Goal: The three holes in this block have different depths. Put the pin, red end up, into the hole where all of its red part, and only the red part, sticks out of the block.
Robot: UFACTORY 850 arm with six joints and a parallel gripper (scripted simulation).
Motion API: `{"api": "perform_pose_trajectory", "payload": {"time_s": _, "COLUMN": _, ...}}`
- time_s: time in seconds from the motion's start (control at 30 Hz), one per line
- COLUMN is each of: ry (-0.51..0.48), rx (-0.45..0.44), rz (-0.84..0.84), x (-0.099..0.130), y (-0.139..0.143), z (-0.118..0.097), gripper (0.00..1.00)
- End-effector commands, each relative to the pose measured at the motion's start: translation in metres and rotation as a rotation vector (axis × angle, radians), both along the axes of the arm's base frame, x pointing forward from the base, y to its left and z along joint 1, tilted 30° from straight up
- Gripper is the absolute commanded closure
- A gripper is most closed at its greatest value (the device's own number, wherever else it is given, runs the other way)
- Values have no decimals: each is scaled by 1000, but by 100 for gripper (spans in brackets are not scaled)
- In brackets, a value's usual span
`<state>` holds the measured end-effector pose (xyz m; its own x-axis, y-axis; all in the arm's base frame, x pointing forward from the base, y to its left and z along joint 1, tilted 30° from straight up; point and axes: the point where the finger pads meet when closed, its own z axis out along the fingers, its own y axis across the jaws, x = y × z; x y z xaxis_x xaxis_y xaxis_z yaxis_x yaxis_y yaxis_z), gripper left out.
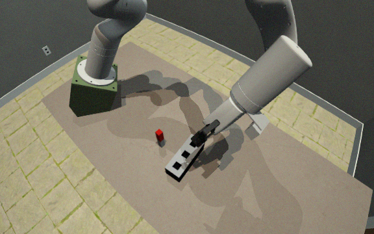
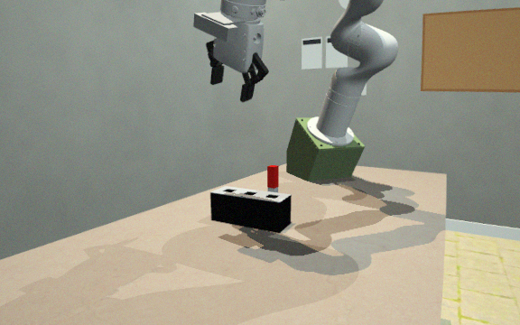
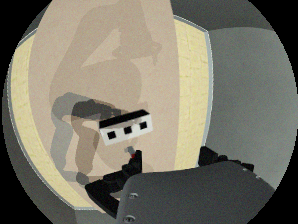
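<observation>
On the table (image 1: 135, 162) (image 2: 152, 280) (image 3: 160, 75), one pin (image 1: 160, 135) (image 2: 273, 177) (image 3: 131, 150), one block (image 1: 181, 169) (image 2: 251, 211) (image 3: 126, 129); three holes.

Your robot wears smooth light grey, with black fingers.

You can see rounded tubular links on the arm (image 1: 261, 78) (image 2: 364, 50), thin seam rings, and a white round flange (image 1: 82, 72) (image 2: 314, 131) with small dark bolt holes; the gripper (image 1: 203, 134) (image 2: 232, 86) (image 3: 172, 158) has a boxy grey body and jointed black fingers.
</observation>
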<state>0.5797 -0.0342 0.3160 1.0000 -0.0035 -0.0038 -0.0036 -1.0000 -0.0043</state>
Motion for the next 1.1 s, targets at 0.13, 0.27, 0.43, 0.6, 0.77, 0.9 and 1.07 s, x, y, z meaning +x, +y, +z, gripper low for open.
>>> {"api": "perform_pose_trajectory", "payload": {"time_s": 0.13, "ry": -2, "rx": 0, "rz": 0, "x": -68, "y": -4, "z": -19, "gripper": 0}}
{"api": "perform_pose_trajectory", "payload": {"time_s": 0.27, "ry": -2, "rx": 0, "rz": 0, "x": -100, "y": -6, "z": -31, "gripper": 0}}
{"api": "perform_pose_trajectory", "payload": {"time_s": 0.43, "ry": -2, "rx": 0, "rz": 0, "x": -151, "y": -9, "z": -46, "gripper": 0}}
{"api": "perform_pose_trajectory", "payload": {"time_s": 0.6, "ry": -2, "rx": 0, "rz": 0, "x": -163, "y": -9, "z": -49, "gripper": 0}}
{"api": "perform_pose_trajectory", "payload": {"time_s": 0.77, "ry": 22, "rx": 0, "rz": -1, "x": -163, "y": -9, "z": -49, "gripper": 0}}
{"api": "perform_pose_trajectory", "payload": {"time_s": 0.9, "ry": 22, "rx": 0, "rz": -1, "x": -163, "y": -9, "z": -49, "gripper": 0}}
{"api": "perform_pose_trajectory", "payload": {"time_s": 1.07, "ry": 22, "rx": 0, "rz": -1, "x": -163, "y": -9, "z": -49, "gripper": 0}}
